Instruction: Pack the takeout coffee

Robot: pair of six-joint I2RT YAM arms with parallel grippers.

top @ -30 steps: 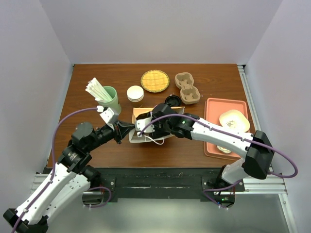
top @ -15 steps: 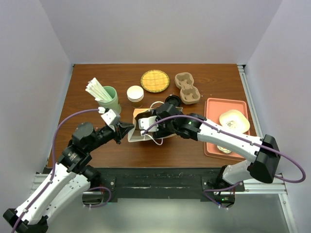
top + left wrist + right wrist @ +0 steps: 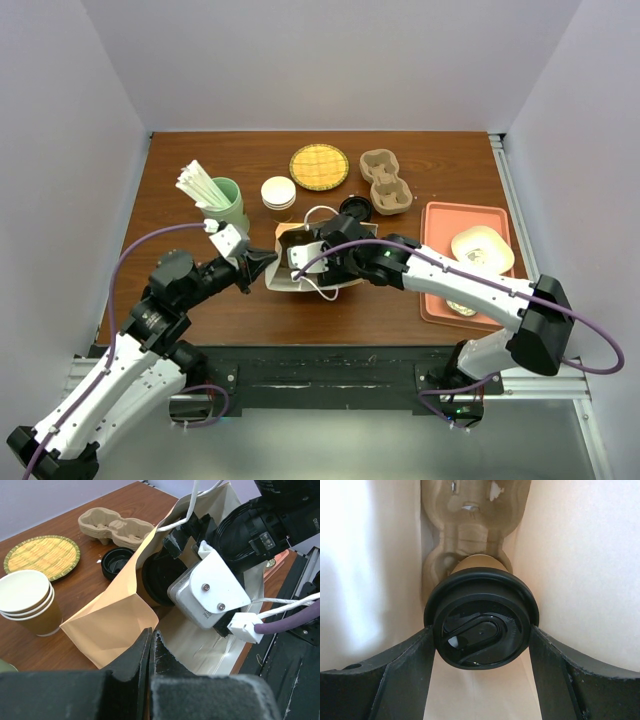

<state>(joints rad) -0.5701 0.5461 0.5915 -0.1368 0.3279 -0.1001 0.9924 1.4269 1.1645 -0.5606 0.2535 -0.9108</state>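
The takeout coffee (image 3: pixel 481 632), a brown cup under a black lid, lies inside a pale paper bag (image 3: pixel 283 282) at the table's middle. My right gripper (image 3: pixel 481 645) is shut on it, one finger against each side of the lid. Deeper in the bag sits a moulded pulp carrier (image 3: pixel 470 510). From the left wrist view the lid (image 3: pixel 157 577) shows as a dark disc in the bag's mouth (image 3: pixel 107 625), behind the right wrist. My left gripper (image 3: pixel 150 639) is shut on the bag's near left rim and holds the mouth open; from above this left gripper (image 3: pixel 264 266) meets the bag's left edge.
A pale green cup of white sticks (image 3: pixel 225 205) stands at the left. Behind the bag are stacked paper cups (image 3: pixel 278 193), a woven yellow mat (image 3: pixel 319 166), a second pulp carrier (image 3: pixel 385 181) and a loose black lid (image 3: pixel 354 207). A pink tray (image 3: pixel 440 290) with a bowl (image 3: pixel 481 247) lies at the right.
My right arm has moved the cup slightly in the bag, toward the right. The bag has shifted slightly and its white handle now stands up. My left gripper keeps its hold.
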